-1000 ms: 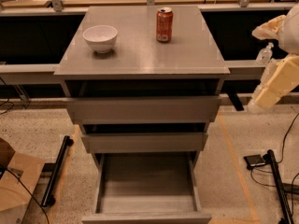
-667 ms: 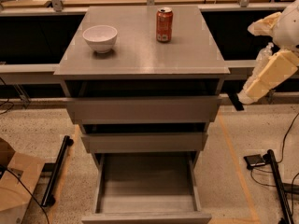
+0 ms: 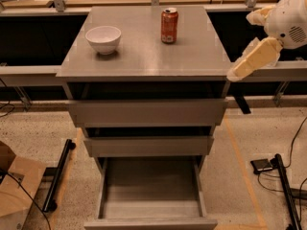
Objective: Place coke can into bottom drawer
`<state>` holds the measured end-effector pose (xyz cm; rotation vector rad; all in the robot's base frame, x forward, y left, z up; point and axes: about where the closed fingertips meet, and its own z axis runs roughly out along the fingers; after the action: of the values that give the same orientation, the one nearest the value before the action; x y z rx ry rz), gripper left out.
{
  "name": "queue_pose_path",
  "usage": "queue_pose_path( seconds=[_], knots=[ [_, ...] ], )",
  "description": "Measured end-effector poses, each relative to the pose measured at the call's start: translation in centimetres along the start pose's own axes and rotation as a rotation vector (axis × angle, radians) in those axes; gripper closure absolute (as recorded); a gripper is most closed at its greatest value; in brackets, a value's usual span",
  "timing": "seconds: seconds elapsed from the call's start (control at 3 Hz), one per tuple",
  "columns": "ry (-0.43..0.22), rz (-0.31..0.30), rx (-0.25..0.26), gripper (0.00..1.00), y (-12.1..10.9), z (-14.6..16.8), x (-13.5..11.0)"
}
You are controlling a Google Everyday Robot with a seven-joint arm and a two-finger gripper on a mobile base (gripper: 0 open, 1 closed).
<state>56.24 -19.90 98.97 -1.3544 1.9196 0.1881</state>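
Note:
The coke can [image 3: 169, 25], red with a silver top, stands upright at the back right of the grey cabinet top [image 3: 144, 61]. The bottom drawer [image 3: 151, 210] is pulled out, and its grey box interior holds nothing. My arm comes in from the upper right. Its cream end with the gripper [image 3: 236, 74] hangs by the cabinet top's right front corner, to the right of the can, nearer the front, and apart from it. It holds nothing that I can see.
A white bowl [image 3: 103, 39] sits at the left of the cabinet top. The two upper drawers [image 3: 146, 111] stand slightly ajar. A cardboard box [image 3: 14, 190] is on the floor at the left, and cables and a black stand [image 3: 283, 181] at the right.
My arm's cream end has swung left, from beside the cabinet to its top's right front corner. The can, bowl and drawers have not moved.

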Motion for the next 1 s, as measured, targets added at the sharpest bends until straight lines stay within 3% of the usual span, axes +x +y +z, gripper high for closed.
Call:
queue_pose_path(
  seconds=[0.33,0.67,1.0],
  knots=[
    [-0.037,-0.003,0.013,0.0,-3.4,2.1,-0.7],
    [-0.038,0.007,0.008,0.0,-3.3,2.6,-0.7],
    [-0.061,0.023,0.047,0.0,-4.4,4.0,-1.7]
  ],
)
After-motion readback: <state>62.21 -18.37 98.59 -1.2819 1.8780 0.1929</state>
